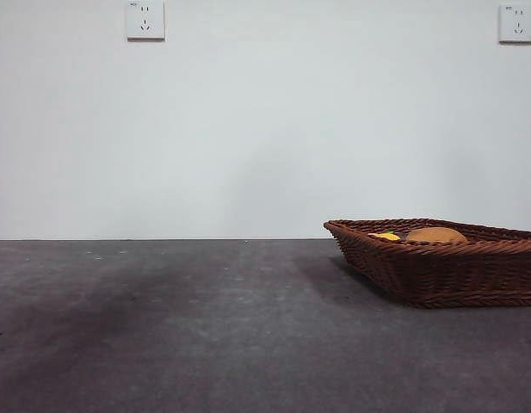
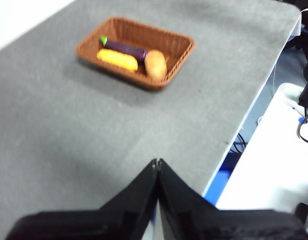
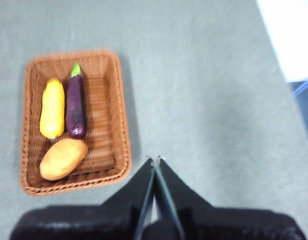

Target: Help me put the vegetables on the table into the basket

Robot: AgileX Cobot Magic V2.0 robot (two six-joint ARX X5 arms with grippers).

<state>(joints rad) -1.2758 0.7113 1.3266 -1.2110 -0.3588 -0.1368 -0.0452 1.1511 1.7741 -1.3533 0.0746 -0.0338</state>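
Shallow rectangular dark brown woven wicker basket (image 3: 123, 125) sits on the flat dark grey, mottled matte table (image 3: 208, 100); in the front view the basket (image 1: 446, 274) stands at the right side of the table (image 1: 205, 327), partly cut by the picture's edge. All three vegetables lie inside it. The long yellow vegetable (image 3: 52, 108) and the long dark purple eggplant with green stem (image 3: 75, 104) lie side by side, lengthwise, touching or nearly so. The large tan-brown potato (image 3: 63, 158) lies at one end of the basket, just past the eggplant's rounded tip, near a corner. From the left wrist camera the same order shows: yellow piece (image 2: 117, 59), eggplant (image 2: 123, 48), potato (image 2: 155, 64), all within the basket wall (image 2: 179, 59). In the front view only the top of the potato (image 1: 435, 234) and a bit of yellow (image 1: 387, 236) rise above the rim; eggplant not made out there. Left gripper (image 2: 157, 162) is held high above bare table, well apart from the basket, jaws pressed together at the tips, gripping nothing. Right gripper (image 3: 155, 160) hangs above the table just beside the basket's long side, jaws likewise clenched tip to tip, empty. Neither arm appears in the front view. White wall behind the table carries two white sockets (image 1: 145, 20), one toward each upper corner.
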